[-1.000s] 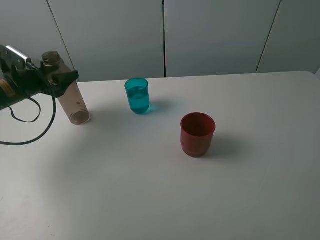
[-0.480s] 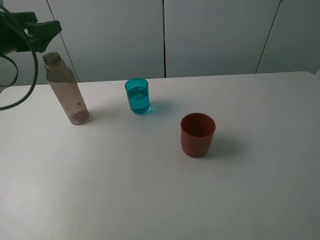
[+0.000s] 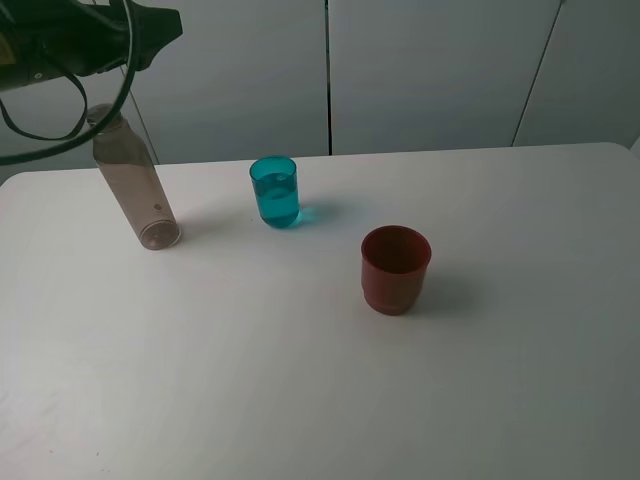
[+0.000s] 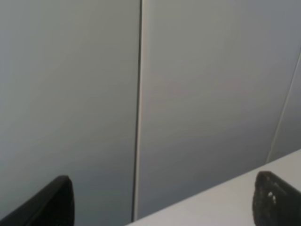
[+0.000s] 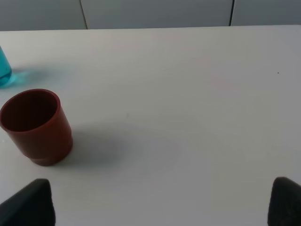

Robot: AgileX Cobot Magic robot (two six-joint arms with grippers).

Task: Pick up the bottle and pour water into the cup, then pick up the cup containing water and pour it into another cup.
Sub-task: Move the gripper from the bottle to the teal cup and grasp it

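a bare lab-style test bench: plain white table (image 3: 300,400) before grey wall panels (image 3: 430,70).

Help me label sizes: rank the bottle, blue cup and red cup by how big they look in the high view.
1. bottle
2. red cup
3. blue cup
The red cup is nearer the camera, so the cups' order is unsure.

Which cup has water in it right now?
The translucent teal cup, standing between the bottle and the red cup: a waterline shows through its wall. The opaque red cup looks empty inside from the right wrist view.
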